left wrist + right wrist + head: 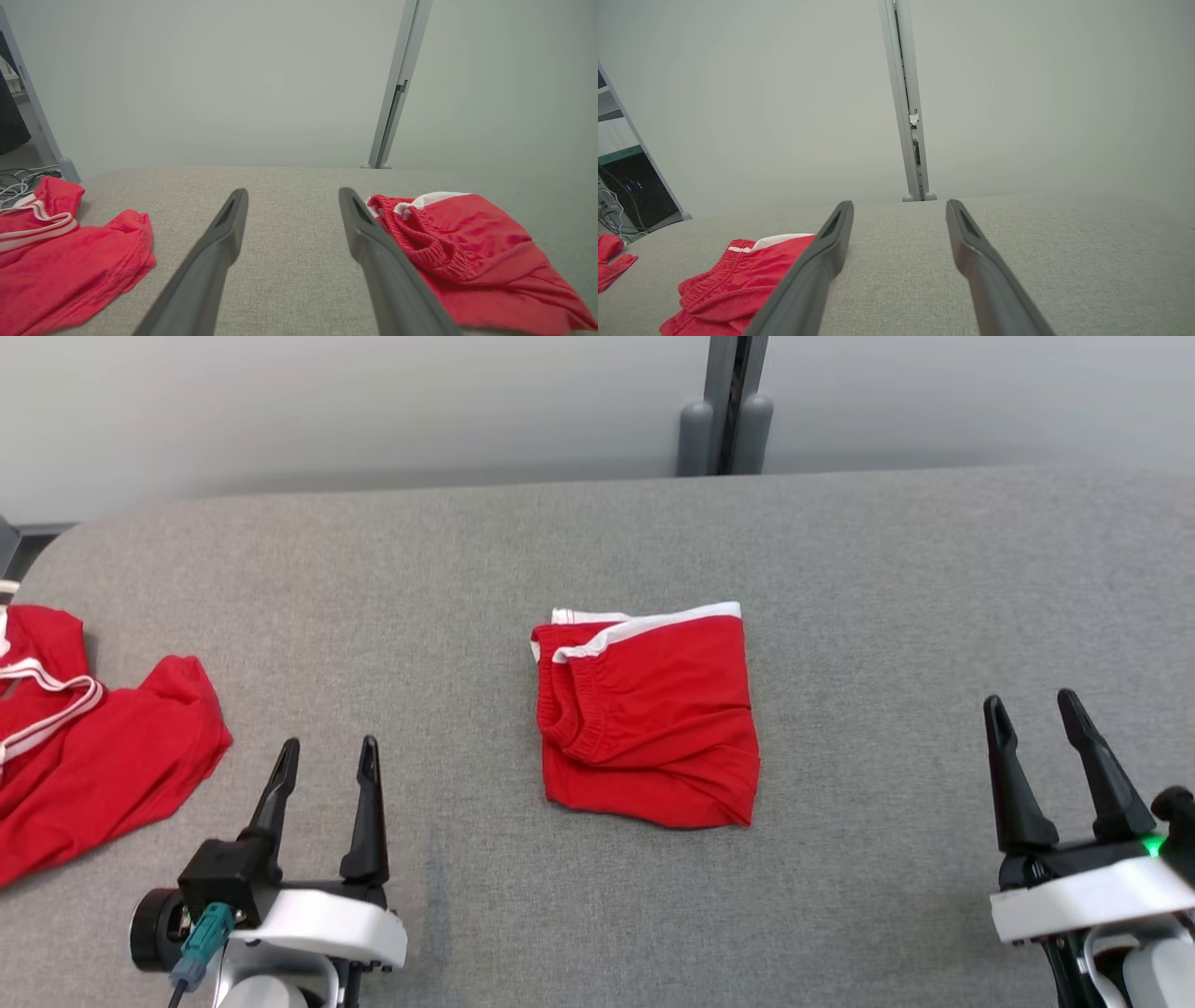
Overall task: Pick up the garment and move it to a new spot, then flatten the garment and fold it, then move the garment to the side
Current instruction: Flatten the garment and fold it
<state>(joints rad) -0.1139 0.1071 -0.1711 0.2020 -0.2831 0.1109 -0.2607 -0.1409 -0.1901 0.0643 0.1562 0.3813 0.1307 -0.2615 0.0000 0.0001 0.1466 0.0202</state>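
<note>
Left gripper (330, 747) and right gripper (1030, 702) both spread, empty. Folded garment (649, 719) sits between them, right of left gripper, roughly square; we judge left gripper slightly nearer

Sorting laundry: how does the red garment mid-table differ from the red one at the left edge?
The middle red shorts with white trim are folded into a compact square; the left red white-striped garment lies crumpled and spread. The shorts show whole; the striped garment is partly cropped. Both are red with white.
</note>
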